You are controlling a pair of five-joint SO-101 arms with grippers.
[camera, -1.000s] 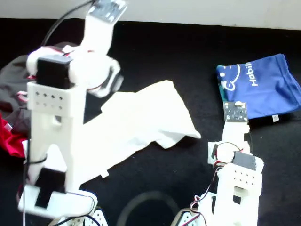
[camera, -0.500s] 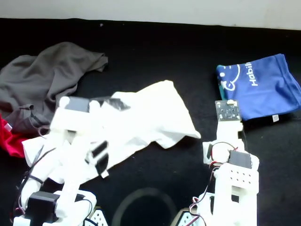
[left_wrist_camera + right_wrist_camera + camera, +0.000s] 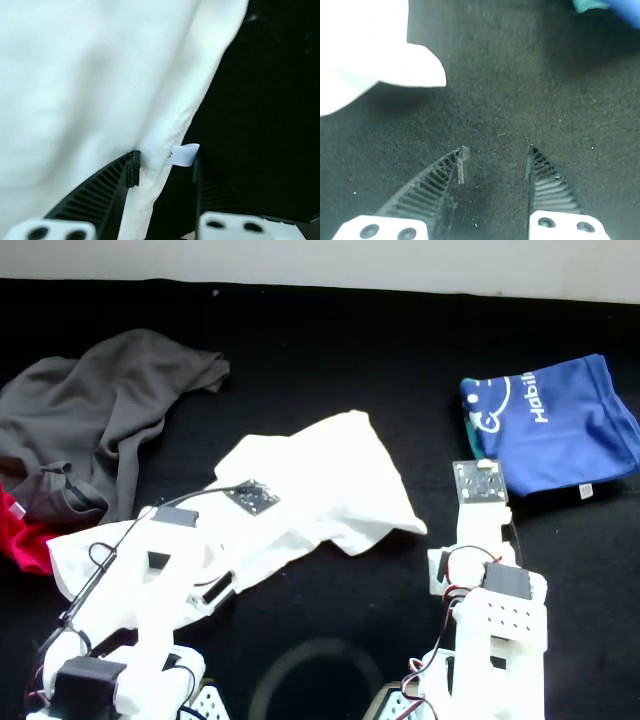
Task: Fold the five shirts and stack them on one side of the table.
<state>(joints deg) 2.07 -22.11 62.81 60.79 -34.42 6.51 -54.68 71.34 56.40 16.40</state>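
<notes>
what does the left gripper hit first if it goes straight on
Probably the white shirt: its edge lies right between the jaws of the open left gripper, though depth is unclear.

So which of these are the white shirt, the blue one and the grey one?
white shirt (image 3: 320,480), high view, middle of its spread cloth
blue shirt (image 3: 565,430), high view, centre of the folded front
grey shirt (image 3: 100,405), high view, middle of the crumpled heap

Stretched low and forward with the white plastic left arm (image 3: 150,575), black ribbed left gripper (image 3: 165,159) parted. Tucked near base with the white right arm (image 3: 492,585) (wrist tipped down), black right gripper (image 3: 496,151) likewise parted.
</notes>
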